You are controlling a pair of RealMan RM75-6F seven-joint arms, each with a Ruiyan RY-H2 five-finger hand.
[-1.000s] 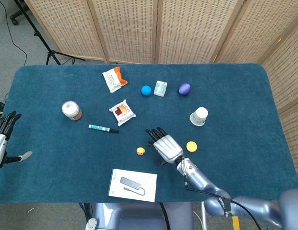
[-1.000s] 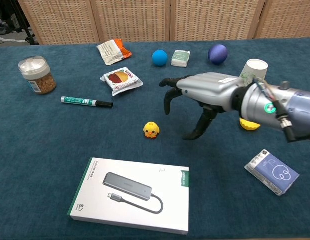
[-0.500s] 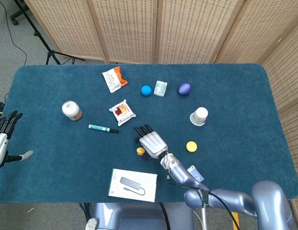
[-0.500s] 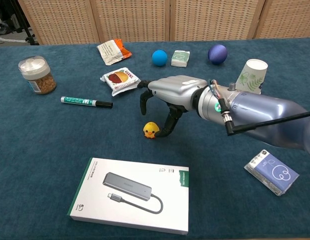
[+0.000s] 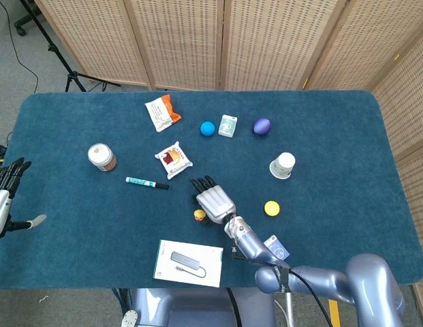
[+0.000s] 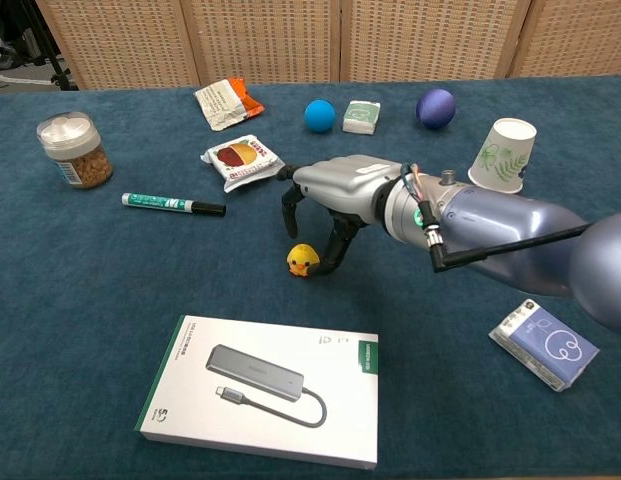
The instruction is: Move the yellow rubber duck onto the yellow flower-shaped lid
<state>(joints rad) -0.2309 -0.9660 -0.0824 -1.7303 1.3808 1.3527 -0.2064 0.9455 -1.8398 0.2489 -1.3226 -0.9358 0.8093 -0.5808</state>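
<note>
The small yellow rubber duck (image 5: 199, 215) (image 6: 303, 260) stands on the blue cloth in front of the middle of the table. My right hand (image 5: 213, 201) (image 6: 335, 190) arches right over it, fingers spread and pointing down. Its thumb comes down at the duck's right side, touching or nearly touching it, with nothing gripped. The yellow flower-shaped lid (image 5: 272, 208) lies flat a short way to the right of the duck; in the chest view my forearm hides it. My left hand (image 5: 3, 197) hangs open off the table's left edge.
A white adapter box (image 5: 189, 262) (image 6: 265, 390) lies just in front of the duck. A green marker (image 6: 173, 204), a snack packet (image 6: 242, 160) and a jar (image 6: 75, 148) are to the left. A paper cup (image 6: 502, 150) and a blue card pack (image 6: 543, 343) are to the right.
My right hand has swung left from beside the lid to over the duck, then settled slightly lower around it. The duck and the left hand have not moved.
</note>
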